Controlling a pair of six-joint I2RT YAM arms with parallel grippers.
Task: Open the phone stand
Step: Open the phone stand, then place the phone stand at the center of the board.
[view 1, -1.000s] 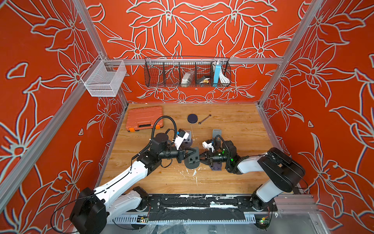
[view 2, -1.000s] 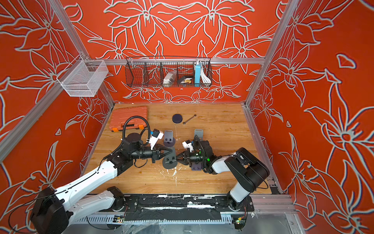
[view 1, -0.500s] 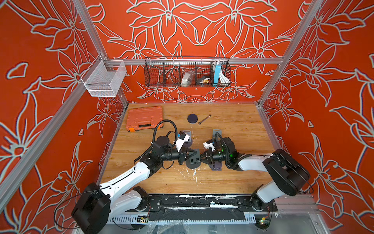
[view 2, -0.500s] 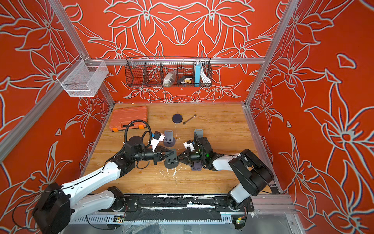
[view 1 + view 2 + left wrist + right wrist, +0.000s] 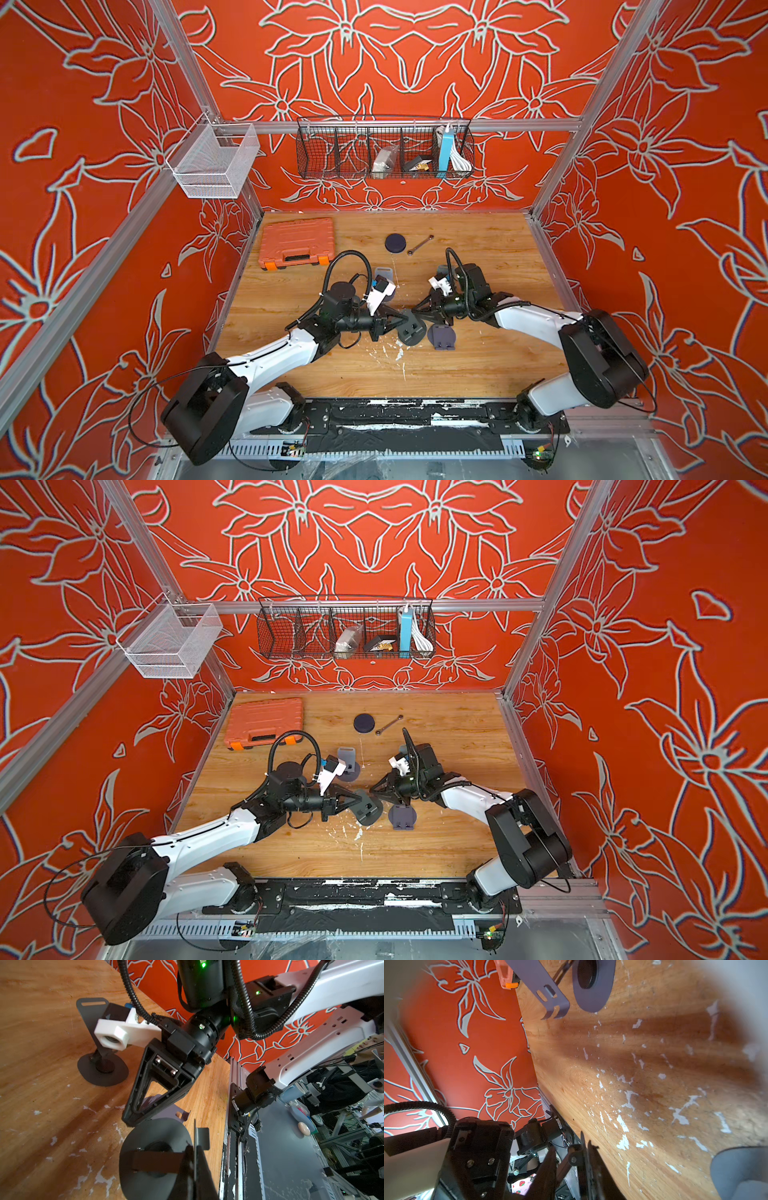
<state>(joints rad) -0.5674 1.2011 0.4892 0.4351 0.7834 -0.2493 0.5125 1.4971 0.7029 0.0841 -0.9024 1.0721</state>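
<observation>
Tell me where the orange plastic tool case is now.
In both top views the orange plastic tool case lies in the far left corner of the wooden table, left of the dark round disc.

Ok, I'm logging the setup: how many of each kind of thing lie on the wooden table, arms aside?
Phone stands: 4
Orange tool case: 1
Wrench: 1
Dark round disc: 1
Total: 7

Red-orange walls [image 5: 83, 124] carry pale grey flower outlines. The bench [image 5: 478, 374] is honey-brown wood grain, flecked white. The case [image 5: 297, 241] is orange, the phone stand [image 5: 411, 329] dark grey.
</observation>
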